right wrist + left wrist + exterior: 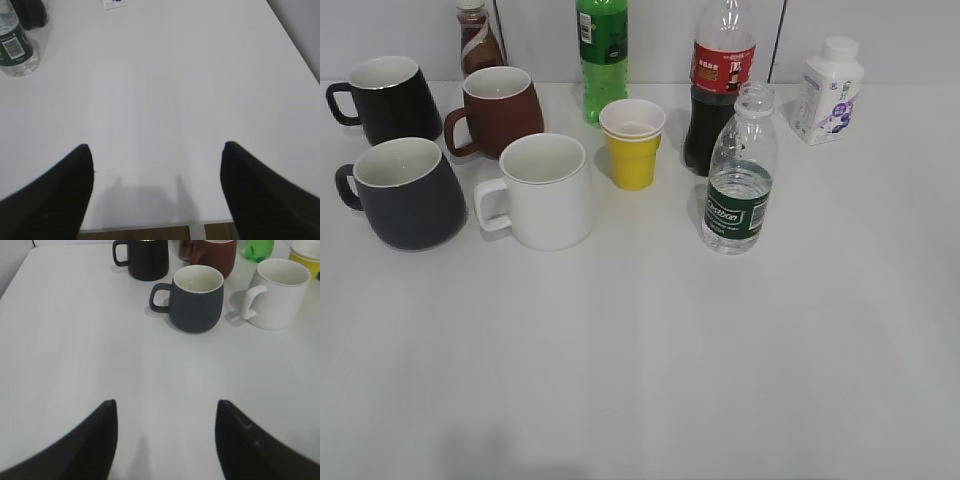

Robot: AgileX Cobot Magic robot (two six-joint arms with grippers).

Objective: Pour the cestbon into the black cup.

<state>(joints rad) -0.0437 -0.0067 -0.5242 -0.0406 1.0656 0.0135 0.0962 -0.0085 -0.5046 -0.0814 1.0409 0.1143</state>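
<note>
The cestbon (pixel 740 175) is a clear ribbed bottle with a dark green label. It stands upright and uncapped right of centre, and shows at the far left of the right wrist view (pixel 15 47). The black cup (pixel 405 190) is a matte charcoal mug with a white inside, at the left, and shows in the left wrist view (pixel 196 299). Neither gripper shows in the exterior view. My left gripper (pixel 165 407) is open and empty over bare table, well short of the mug. My right gripper (pixel 157 150) is open and empty near the table's front edge.
A glossy black mug (pixel 385 98), a maroon mug (pixel 500 108), a white mug (pixel 548 190), a yellow paper cup (pixel 633 142), a green bottle (pixel 603 55), a cola bottle (pixel 718 80), a brown bottle (pixel 477 40) and a white milk bottle (pixel 828 90) stand along the back.
</note>
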